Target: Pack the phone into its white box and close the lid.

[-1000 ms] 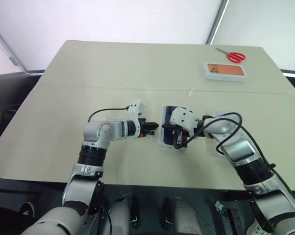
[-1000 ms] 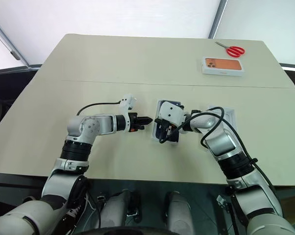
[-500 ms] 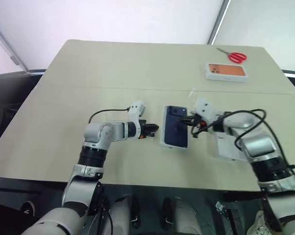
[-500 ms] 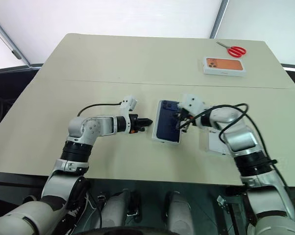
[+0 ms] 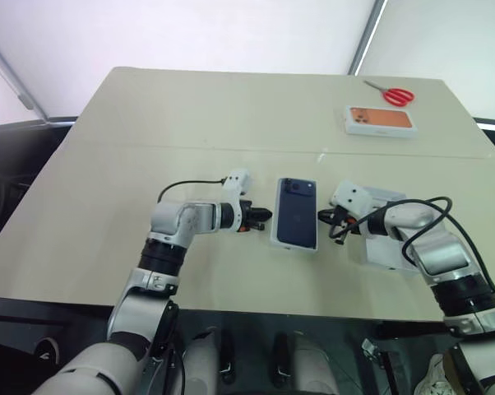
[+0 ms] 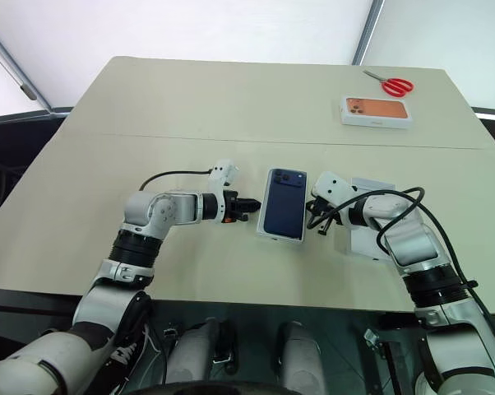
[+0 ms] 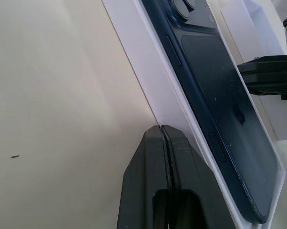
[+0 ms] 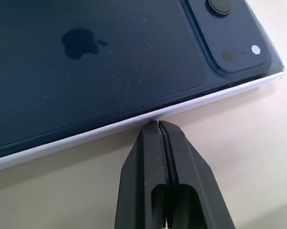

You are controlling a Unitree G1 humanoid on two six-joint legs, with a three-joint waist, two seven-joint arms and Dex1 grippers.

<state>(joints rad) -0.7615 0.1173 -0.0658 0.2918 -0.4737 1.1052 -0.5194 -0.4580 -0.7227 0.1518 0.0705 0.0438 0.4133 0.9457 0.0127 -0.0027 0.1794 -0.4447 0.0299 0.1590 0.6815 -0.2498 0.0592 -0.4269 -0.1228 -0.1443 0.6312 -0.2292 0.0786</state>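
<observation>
The phone (image 5: 296, 212) lies back-up in the white box (image 7: 148, 81) at the table's (image 5: 149, 140) centre. The left gripper (image 5: 264, 217), jaws shut and empty, sits at the box's 9 o'clock side; the right gripper (image 5: 323, 217), likewise shut and empty, at 3 o'clock. Nudges from both sides should be kept light and even so the phone seats flat. The lid (image 5: 389, 243) is probably the white piece at 3 o'clock, yet to be fitted.

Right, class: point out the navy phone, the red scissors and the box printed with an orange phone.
navy phone (image 5: 296, 213), left eye view, middle of its glossy back.
red scissors (image 5: 395, 95), left eye view, on the red handles.
orange-print box (image 6: 376, 110), right eye view, centre of its printed top.
</observation>
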